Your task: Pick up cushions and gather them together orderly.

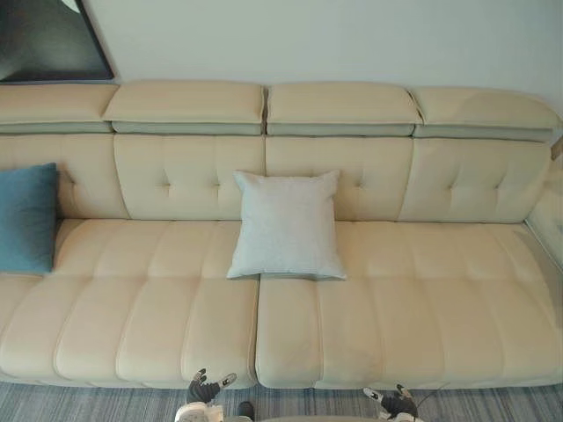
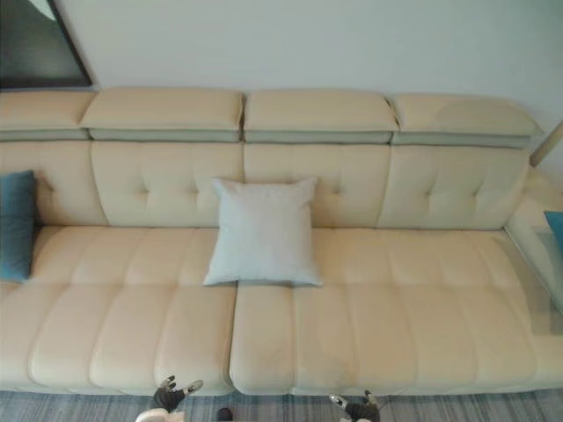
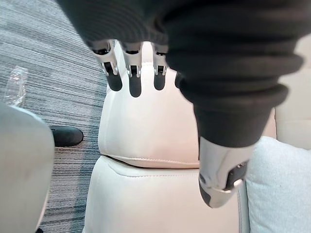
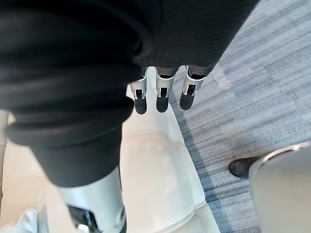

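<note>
The light grey cushion (image 1: 286, 224) stands in the middle of the cream sofa (image 1: 422, 299). It leans against the backrest, and its lower edge sits over the seam between two seat parts. It is nearly square, so it has no real long axis; its lower edge runs along the length of the sofa.

Both hands hang low at the front edge of the seat, above the striped grey carpet (image 1: 88, 403). From them the cushion lies forward, deeper on the seat, between the two hands. The left hand (image 1: 204, 388) seems a little nearer than the right hand (image 1: 393, 403). Both hands are empty, with the fingers relaxed and almost straight and the thumb apart.

A blue cushion (image 1: 26, 217) leans at the far left end, well apart from the grey one. A corner of another blue cushion (image 2: 555, 230) shows at the far right.

The sofa looks like smooth leather with tufted buttons. The grey cushion looks like soft woven cloth, so I think it will dent easily when grasped.
</note>
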Motion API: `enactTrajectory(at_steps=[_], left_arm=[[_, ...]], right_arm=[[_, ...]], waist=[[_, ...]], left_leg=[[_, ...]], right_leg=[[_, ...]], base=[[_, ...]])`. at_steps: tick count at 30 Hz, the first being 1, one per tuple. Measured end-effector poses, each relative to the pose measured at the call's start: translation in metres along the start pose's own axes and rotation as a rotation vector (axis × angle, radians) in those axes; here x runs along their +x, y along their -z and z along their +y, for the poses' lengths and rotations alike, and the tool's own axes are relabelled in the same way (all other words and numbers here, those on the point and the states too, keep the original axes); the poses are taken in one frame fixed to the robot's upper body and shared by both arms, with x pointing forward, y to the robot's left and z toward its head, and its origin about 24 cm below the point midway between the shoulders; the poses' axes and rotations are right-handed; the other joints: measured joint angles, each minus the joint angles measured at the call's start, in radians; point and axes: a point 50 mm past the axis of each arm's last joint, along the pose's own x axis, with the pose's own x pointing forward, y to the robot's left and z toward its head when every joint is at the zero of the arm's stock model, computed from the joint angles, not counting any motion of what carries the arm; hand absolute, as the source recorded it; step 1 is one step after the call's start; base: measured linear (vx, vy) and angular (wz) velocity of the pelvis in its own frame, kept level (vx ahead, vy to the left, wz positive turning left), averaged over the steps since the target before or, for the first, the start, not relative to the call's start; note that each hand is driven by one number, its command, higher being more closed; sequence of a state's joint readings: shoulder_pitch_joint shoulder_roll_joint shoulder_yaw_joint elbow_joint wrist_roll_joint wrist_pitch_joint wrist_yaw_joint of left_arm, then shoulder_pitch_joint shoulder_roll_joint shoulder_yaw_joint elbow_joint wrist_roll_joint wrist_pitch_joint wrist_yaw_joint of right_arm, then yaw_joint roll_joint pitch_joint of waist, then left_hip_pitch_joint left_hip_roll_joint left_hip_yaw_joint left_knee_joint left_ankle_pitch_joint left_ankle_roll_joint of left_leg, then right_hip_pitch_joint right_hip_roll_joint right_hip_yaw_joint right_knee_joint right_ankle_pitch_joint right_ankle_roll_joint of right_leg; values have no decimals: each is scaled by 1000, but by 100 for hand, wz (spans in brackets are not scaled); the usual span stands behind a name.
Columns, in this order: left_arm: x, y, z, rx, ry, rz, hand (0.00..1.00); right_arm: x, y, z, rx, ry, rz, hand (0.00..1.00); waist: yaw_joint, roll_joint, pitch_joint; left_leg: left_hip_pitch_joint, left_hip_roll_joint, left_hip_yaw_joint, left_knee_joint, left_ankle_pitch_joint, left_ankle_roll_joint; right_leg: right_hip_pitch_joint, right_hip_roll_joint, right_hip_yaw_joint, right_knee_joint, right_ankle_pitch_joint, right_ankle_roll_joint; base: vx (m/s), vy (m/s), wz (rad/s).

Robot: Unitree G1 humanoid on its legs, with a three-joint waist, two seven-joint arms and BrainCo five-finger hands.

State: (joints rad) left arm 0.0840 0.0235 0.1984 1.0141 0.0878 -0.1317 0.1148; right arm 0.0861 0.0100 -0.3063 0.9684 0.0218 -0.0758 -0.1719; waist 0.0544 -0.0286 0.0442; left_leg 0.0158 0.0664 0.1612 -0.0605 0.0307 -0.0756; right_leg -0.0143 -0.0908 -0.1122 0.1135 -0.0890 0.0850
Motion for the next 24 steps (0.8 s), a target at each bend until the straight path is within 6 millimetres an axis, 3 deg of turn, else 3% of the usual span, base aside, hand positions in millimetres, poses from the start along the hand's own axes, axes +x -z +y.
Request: enactTrajectory(at_steps=[2,4,5,6,7,9,11,13,14,15,16,17,18,19,20,22,23,24], left_arm=[[2,-6,-4,25,12,-14,0],[6,-26,-13,34,29,-65,0],[7,-31,-16,31,35,-82,0],[8,-41,-18,32,40,-114,0],[8,-46,-20,36,46,-137,0],[9,-51,-17,37,37,-156,0],[10,-60,-16,19,34,-179,0],[9,-58,-24,-4,52,-170,0],[6,-53,-33,-15,74,-157,0],[5,-51,-37,-11,88,-154,0],[5,-53,-40,-6,97,-157,0],[4,-53,-45,5,113,-159,0],[3,-52,-45,5,114,-157,0],[4,-56,-45,5,113,-173,0],[4,-57,-45,5,112,-176,0],[5,-59,-42,9,107,-182,0],[5,-59,-42,9,107,-181,0],[5,-59,-43,9,108,-182,0]], right_arm=[[2,-10,7,-10,-19,-23,0],[5,-26,18,-37,-51,-65,0],[5,-29,20,-40,-58,-74,0],[5,-33,27,-51,-77,-89,0],[4,-31,28,-57,-83,-82,0],[4,-30,30,-54,-88,-80,0],[5,-42,36,-53,-98,-115,0],[8,-51,31,-73,-81,-141,0],[8,-50,26,-80,-62,-141,0],[8,-49,26,-84,-53,-141,0],[8,-49,23,-93,-46,-141,0],[8,-50,25,-107,-52,-148,0],[7,-46,25,-109,-50,-135,0],[5,-38,26,-104,-52,-115,0],[5,-37,27,-103,-54,-111,0],[5,-35,27,-102,-53,-106,0],[5,-35,26,-102,-52,-106,0],[5,-34,26,-101,-51,-104,0]], waist=[[4,2,4],[8,7,21],[8,10,34],[3,8,44],[5,-5,38],[10,-28,23],[37,-48,28],[60,-11,46],[68,8,48],[68,18,49],[67,28,52],[61,53,78],[55,50,87],[51,42,93],[52,43,94],[53,27,107],[52,24,107],[48,16,107]], left_leg=[[-32,11,28,37,-16,8],[-109,37,50,128,-45,38],[-117,45,51,138,-47,41],[-130,40,45,158,-48,43],[-150,41,34,194,-50,47],[-203,39,19,257,-52,50],[-308,53,22,365,-51,50],[-324,75,21,376,-43,39],[-335,85,21,363,-21,18],[-357,87,18,345,14,2],[-367,93,14,338,31,-2],[-369,109,11,299,95,-7],[-364,112,18,251,152,-14],[-364,123,38,249,156,-23],[-364,125,46,263,140,-20],[-363,124,36,451,-15,24],[-362,125,32,475,-33,28],[-352,132,4,575,-107,32]], right_leg=[[-46,5,16,34,21,11],[-92,18,8,50,75,21],[-104,11,-5,107,42,5],[-144,-17,-55,345,-55,-8],[-135,-27,-69,478,-115,20],[-104,-36,-74,545,-147,51],[-53,-21,-67,461,-209,67],[-42,8,-83,406,-223,41],[-21,25,-101,346,-252,-9],[-20,39,-116,308,-277,-49],[-22,47,-130,294,-278,-52],[-23,69,-159,286,-266,-72],[-30,72,-187,281,-256,-89],[-39,68,-228,276,-245,-111],[-40,67,-235,275,-242,-124],[-63,39,-262,271,-217,-162],[-69,35,-262,271,-213,-160],[-90,22,-260,270,-194,-155]], base=[[-84,50,-47],[-170,56,-32],[-168,26,2],[-130,-6,28],[-120,-29,34],[-83,-94,25],[-192,-191,-2],[-224,-108,-18],[-363,-191,7],[-303,-180,18],[-334,-186,33],[-287,-112,43],[-497,-145,57],[-354,-80,41],[-376,-52,33],[-263,1,19],[-234,80,14],[-212,121,8]])
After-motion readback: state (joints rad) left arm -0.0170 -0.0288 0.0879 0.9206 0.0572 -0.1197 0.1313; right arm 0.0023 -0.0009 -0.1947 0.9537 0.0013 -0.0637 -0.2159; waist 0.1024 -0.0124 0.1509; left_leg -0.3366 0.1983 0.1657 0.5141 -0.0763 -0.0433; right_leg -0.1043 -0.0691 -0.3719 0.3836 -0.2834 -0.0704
